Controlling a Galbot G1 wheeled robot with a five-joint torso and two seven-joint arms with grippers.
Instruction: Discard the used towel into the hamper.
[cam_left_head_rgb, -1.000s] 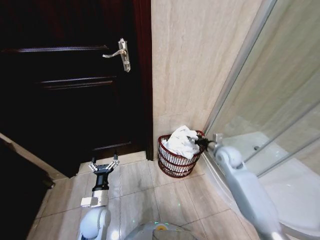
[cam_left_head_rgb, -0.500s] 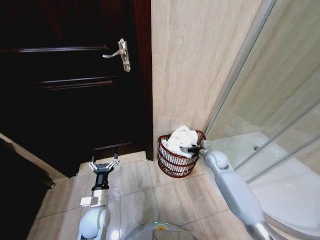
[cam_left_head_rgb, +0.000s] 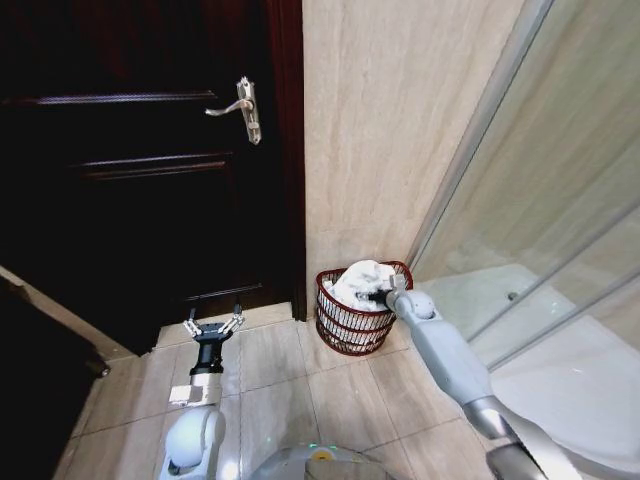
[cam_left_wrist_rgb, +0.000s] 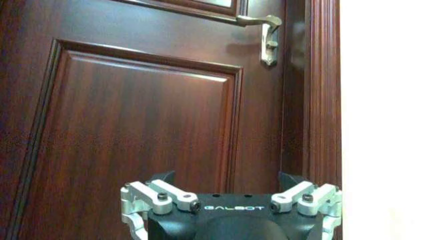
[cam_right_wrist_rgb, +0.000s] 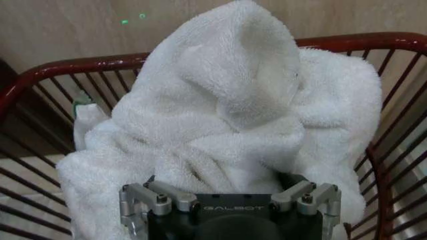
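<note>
Towel (cam_right_wrist_rgb: 227, 125) is heaped inside the hamper (cam_right_wrist_rgb: 60, 67), just ahead of my right gripper (cam_right_wrist_rgb: 227, 192), whose spread fingers press into its folds without clamping. It looks soft, light and limp; any bunched fold offers a hold. "GALBOT" reads on the gripper body. My left gripper (cam_left_head_rgb: 212, 328) idles wide open, well left of the hamper, by the door (cam_left_head_rgb: 130, 150).

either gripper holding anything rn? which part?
Left gripper is open, holding nothing, by the door. Right gripper is at the towel in the hamper; its jaws are open, not gripping it.
</note>
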